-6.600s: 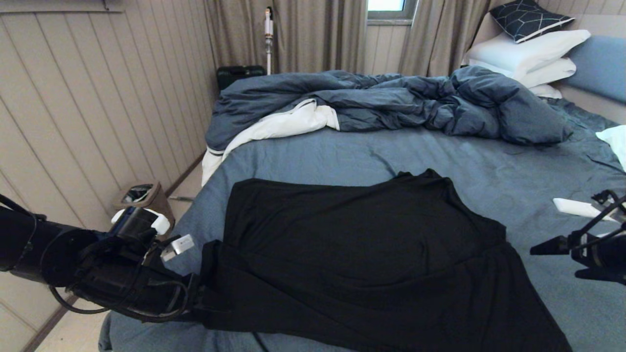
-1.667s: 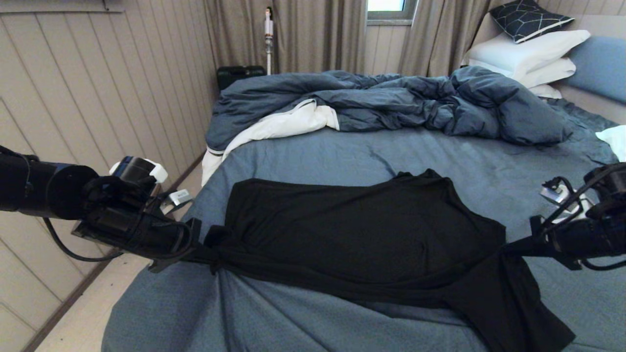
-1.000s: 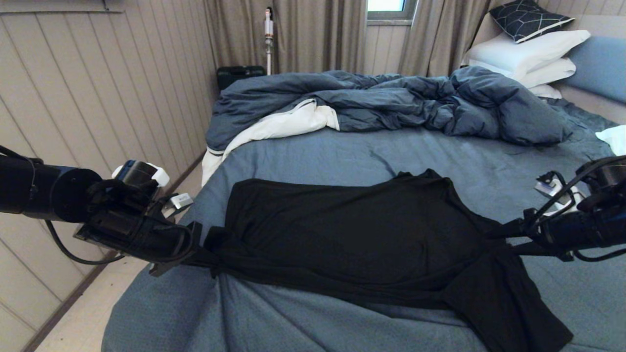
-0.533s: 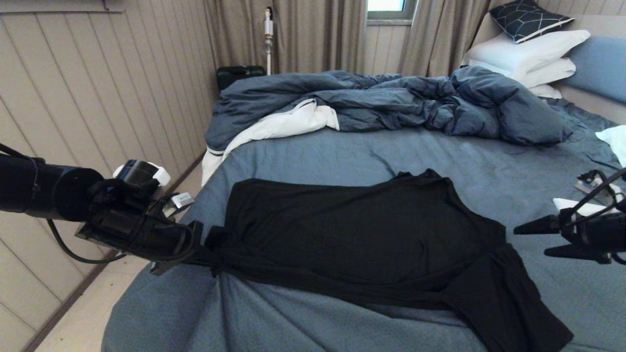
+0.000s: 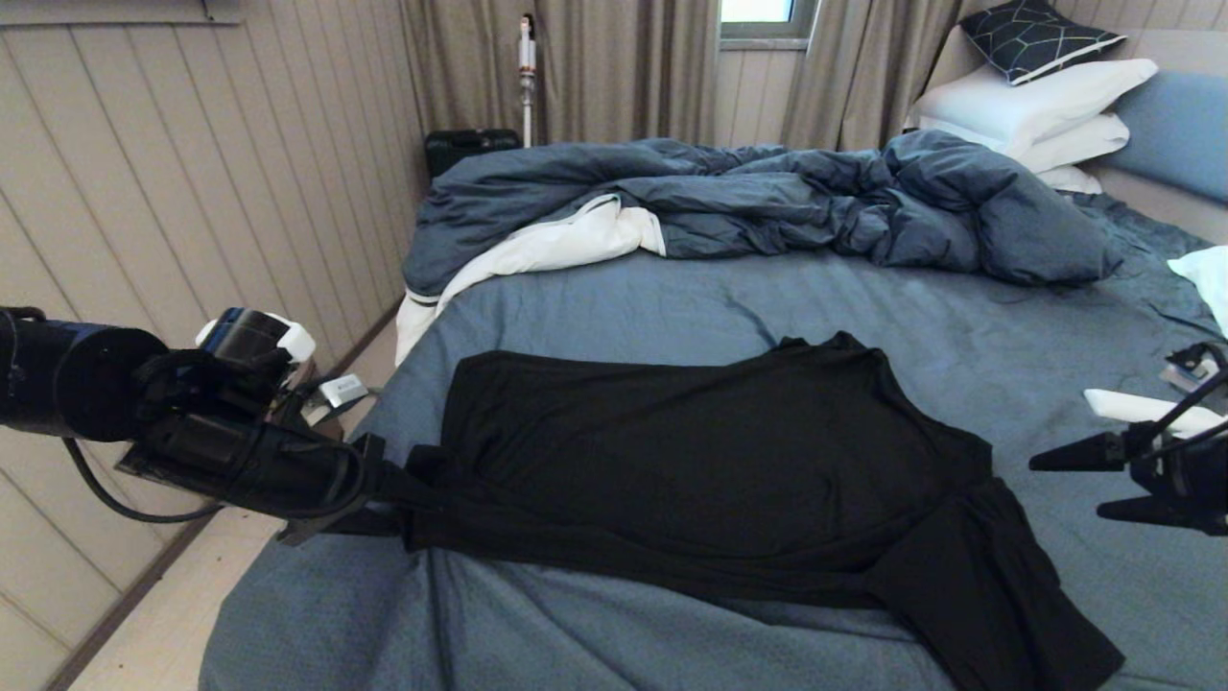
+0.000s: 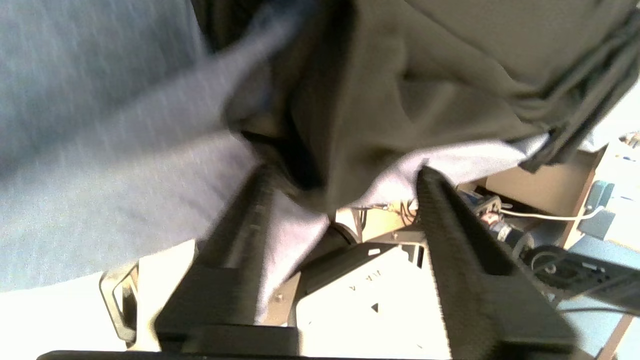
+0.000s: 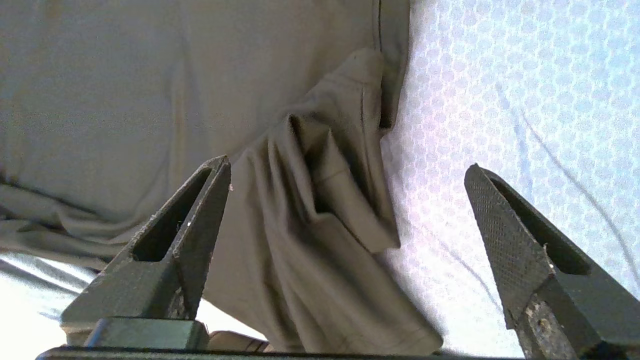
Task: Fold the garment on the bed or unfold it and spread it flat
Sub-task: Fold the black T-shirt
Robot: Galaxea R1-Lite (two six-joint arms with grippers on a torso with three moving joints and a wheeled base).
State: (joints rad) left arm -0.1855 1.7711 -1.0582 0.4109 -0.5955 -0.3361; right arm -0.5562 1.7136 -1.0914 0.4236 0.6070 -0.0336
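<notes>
You are looking at the bed [image 5: 672, 307], its slate-blue sheet filling most of the head view. Along its far side lies a rumpled dark blue duvet [image 5: 767, 202] with white lining turned out at its left end. At the far right corner white pillows [image 5: 1036, 110] are stacked, and a dark patterned cushion [image 5: 1036, 34] sits on top of them.

The garment [image 5: 710, 461] lies on the near half of the bed, stretched across it from left to right. It shows plain black cloth, with no print facing you. The far part lies fairly flat. Along the near edge the cloth is gathered into a ridge, and at the near right a loose flap trails toward the bed's edge. The left end is drawn into a narrow bunch that runs to your left hand.

Your left hand [image 5: 379, 489] is at the bed's near left edge, pointing steeply down toward the garment. In the left wrist view its fingers [image 6: 250, 210] stand partly apart with dark cloth and a fold of blue sheet between them; you cannot tell whether they grip the cloth.

Your right hand [image 5: 1070, 480] hovers over the sheet just beyond the garment's right end, apart from it. Its fingers [image 7: 505, 225] are spread wide and hold nothing.
</notes>
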